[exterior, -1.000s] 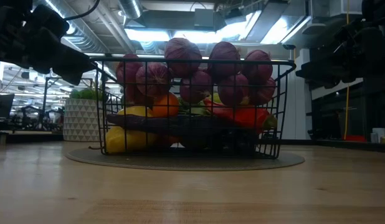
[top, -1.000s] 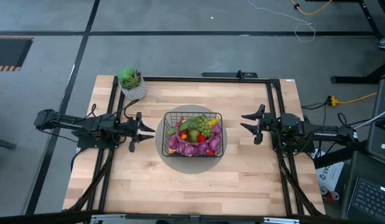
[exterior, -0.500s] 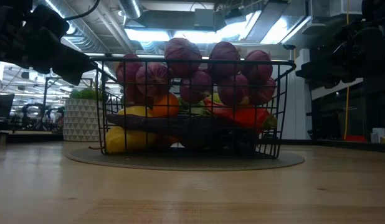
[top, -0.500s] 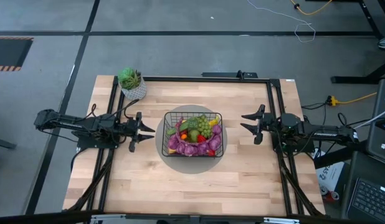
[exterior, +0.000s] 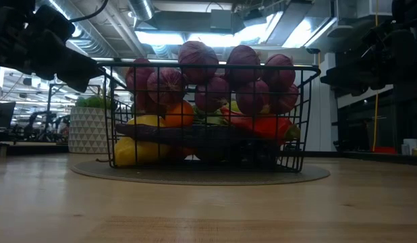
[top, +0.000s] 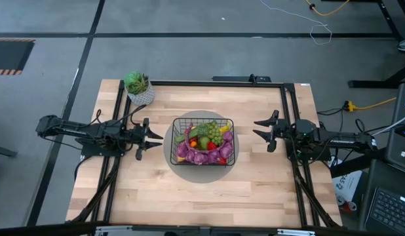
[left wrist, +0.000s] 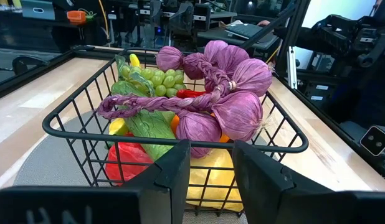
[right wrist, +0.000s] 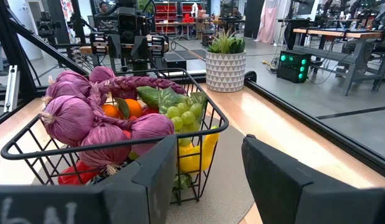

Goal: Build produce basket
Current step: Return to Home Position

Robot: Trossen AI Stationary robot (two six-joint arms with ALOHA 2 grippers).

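The basket (top: 174,133) is sitting at the middle of the bench (top: 189,196), on a round grey mat (top: 168,152). The produce (top: 204,141) is filling it past the rim. A braided string of purple bulbs (left wrist: 233,93) is lying on top along the basket's near side. Green grapes (right wrist: 185,116) are resting behind the bulbs, beside green leaves. Orange fruit (right wrist: 124,109), a red pepper (left wrist: 127,158) and a yellow piece (left wrist: 208,180) are showing lower down through the wire.

The left arm (top: 91,134) is reaching in from the bench's left edge. The left jaws are standing parted and empty, pointing at the basket's left wall, just beside it and not touching. The right arm (top: 320,137) is lying opposite. The right jaws are partly open, holding nothing, facing the right wall from a little farther off.

A potted plant (top: 138,87) is standing at the far left corner of the bench, well apart from the basket.
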